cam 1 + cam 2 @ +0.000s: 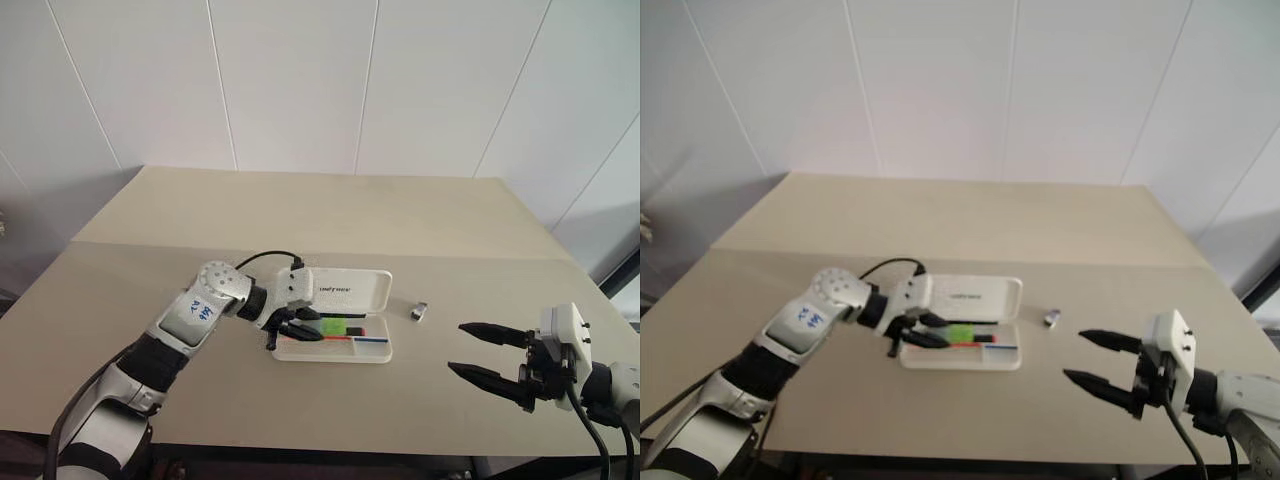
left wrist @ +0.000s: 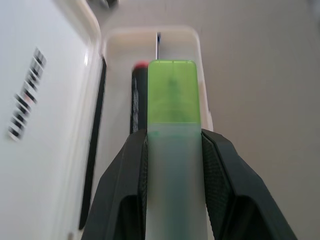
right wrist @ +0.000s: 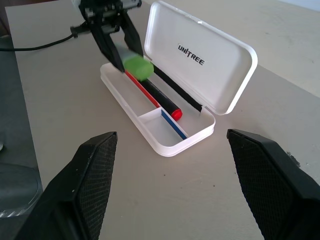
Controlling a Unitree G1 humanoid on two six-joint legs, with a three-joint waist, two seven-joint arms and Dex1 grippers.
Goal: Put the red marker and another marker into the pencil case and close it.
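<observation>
Red marker [image 3: 162, 101] inside pencil case [image 3: 180, 142].

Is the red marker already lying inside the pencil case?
Yes, the red marker lies in the long compartment of the open pencil case, under the green highlighter that the left gripper holds.

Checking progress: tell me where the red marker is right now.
The red marker lies inside the open pencil case, under the green-capped highlighter held by the left gripper.

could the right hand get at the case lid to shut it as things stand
Probably yes: the right hand is open and empty, with only a small silver object on the table between it and the upright lid. But the left hand holding the green highlighter over the pencil case should withdraw first.
</observation>
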